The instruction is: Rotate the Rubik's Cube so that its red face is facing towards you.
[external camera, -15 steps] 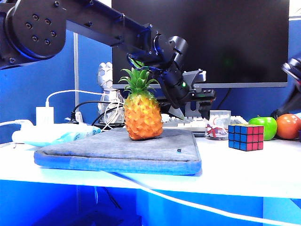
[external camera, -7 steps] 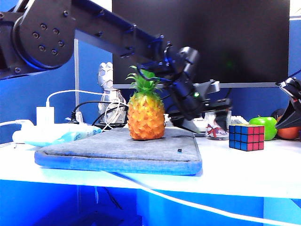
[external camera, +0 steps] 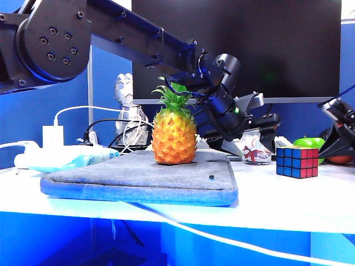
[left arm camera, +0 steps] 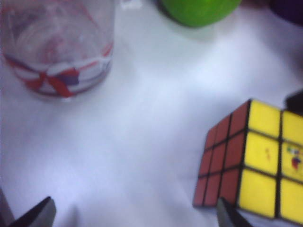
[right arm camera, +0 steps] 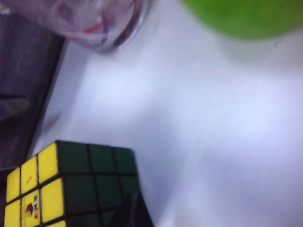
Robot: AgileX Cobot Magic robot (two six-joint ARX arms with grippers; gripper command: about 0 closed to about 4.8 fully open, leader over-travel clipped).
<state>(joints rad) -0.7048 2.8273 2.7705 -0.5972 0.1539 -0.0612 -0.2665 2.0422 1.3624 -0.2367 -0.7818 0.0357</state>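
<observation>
shifted rightward since a second ago: rubik's cube [external camera: 297, 162], pineapple [external camera: 174, 133] and left gripper [external camera: 250, 134] all sit further right in the exterior view, and the right gripper [external camera: 338, 138] now reaches in from the right edge, covering most of the orange fruit [external camera: 339, 159] behind it.

left gripper spread wide, holding nothing, hovering just beside the cube; dark fingertips [left arm camera: 231, 216] close to the cube's edge in the left wrist view. right gripper pressed together, empty, a dark tip [right arm camera: 128, 213] overlapping the cube's green side, contact unclear.

cube resting on the smooth white table [external camera: 277, 199], right of the grey padded fabric mat [external camera: 138, 177]; glossy square stickers in a black grid, red face [external camera: 307, 163] angled to the right, blue toward the camera, yellow on top. behind it a smooth round green apple [external camera: 308, 143] and a clear glass cup [left arm camera: 57, 45] with red markings.
</observation>
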